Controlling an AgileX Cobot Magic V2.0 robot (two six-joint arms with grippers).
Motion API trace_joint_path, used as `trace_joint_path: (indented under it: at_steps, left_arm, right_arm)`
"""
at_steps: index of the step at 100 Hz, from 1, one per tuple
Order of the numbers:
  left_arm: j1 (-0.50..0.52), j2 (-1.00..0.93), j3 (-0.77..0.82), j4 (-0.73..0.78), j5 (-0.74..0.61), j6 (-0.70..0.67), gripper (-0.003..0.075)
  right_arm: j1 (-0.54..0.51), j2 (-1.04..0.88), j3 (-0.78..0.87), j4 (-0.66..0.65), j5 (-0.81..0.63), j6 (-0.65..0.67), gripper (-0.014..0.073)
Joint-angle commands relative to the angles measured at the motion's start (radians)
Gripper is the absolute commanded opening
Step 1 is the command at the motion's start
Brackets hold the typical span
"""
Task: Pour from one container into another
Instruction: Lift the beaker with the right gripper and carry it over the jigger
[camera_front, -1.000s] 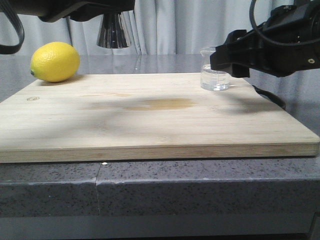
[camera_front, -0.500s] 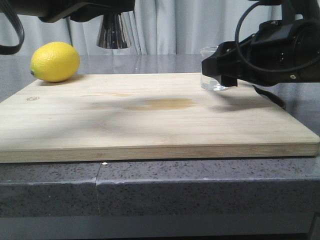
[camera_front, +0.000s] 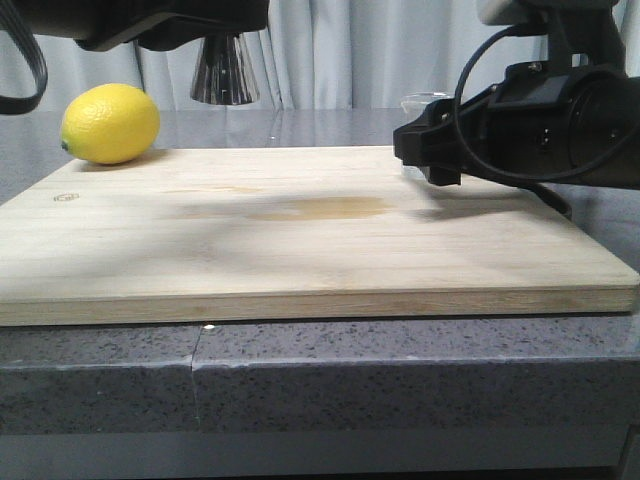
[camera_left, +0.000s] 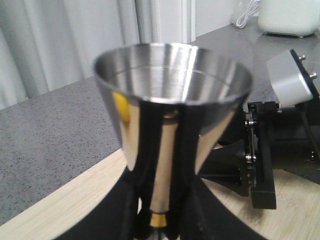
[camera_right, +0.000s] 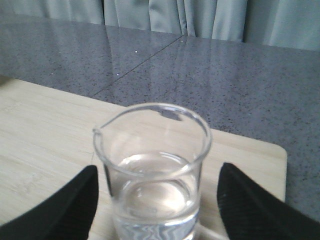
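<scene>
We find the small glass beaker (camera_right: 152, 170) standing upright on the wooden board (camera_front: 300, 240), near the board's far right corner, with clear liquid filling its lower part and its pouring lip visible at the rim. The right gripper (camera_right: 155, 210) has its two black fingers (camera_right: 65, 207) spread apart, one on each side of the beaker, and neither touches the glass. In the front view we see the beaker's rim (camera_front: 425, 98) and upper wall above the right gripper (camera_front: 425, 150), which hides most of the rest.

The steel jigger (camera_left: 172, 115) is held upright off the board by the left gripper (camera_left: 159, 220). Its black fingers (camera_left: 145, 150) run up along the lower part of the upper cone and clamp at the narrow waist, where we note a brass-coloured band (camera_left: 159, 220). In the front view the jigger (camera_front: 224, 70) hangs at the upper left, above the board's far edge.

A yellow lemon (camera_front: 110, 123) lies at the board's far left corner, well apart from the beaker. A faint stain (camera_front: 320, 208) marks the board's middle
</scene>
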Motion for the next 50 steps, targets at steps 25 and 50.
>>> trace_joint_path:
  at_steps: [25,50]
  left_arm:
    - [-0.006,-0.034,-0.032,-0.021,-0.076,-0.008,-0.002]
    - [-0.006,-0.034,-0.032,-0.021,-0.064,-0.008,-0.002]
  right_arm:
    - [0.001,-0.03,-0.027,-0.011,-0.104,-0.004,0.0346]
    - [0.001,-0.03,-0.027,-0.026,-0.113,-0.004,0.0248]
